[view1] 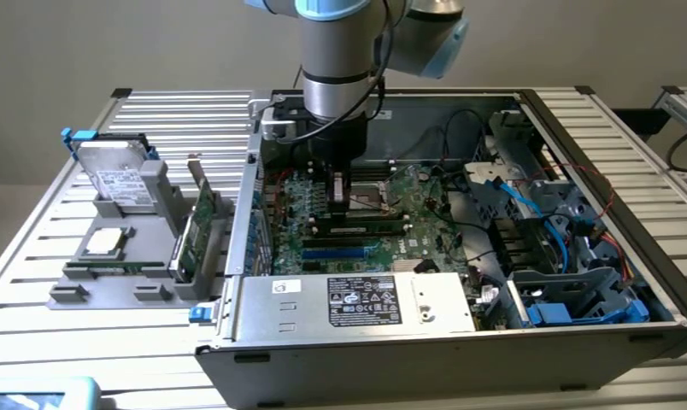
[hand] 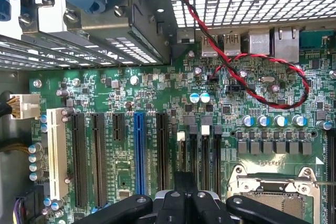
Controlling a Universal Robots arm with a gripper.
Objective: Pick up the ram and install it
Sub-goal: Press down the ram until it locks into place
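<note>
1 ram [view1: 370,226] lies seated in mobo slot, just under closed end effector [view1: 341,213].

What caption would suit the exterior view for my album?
Grey robot arm's tool lowered inside an open computer case, at the thin green ram stick over the green motherboard.

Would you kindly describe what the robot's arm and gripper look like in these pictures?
The arm is a stout silver-grey cylinder with light blue joint caps and a black cable running down its side. Below it sits a black wrist block. The gripper is black, with rounded linkage bars joined by silver bolts.
</note>
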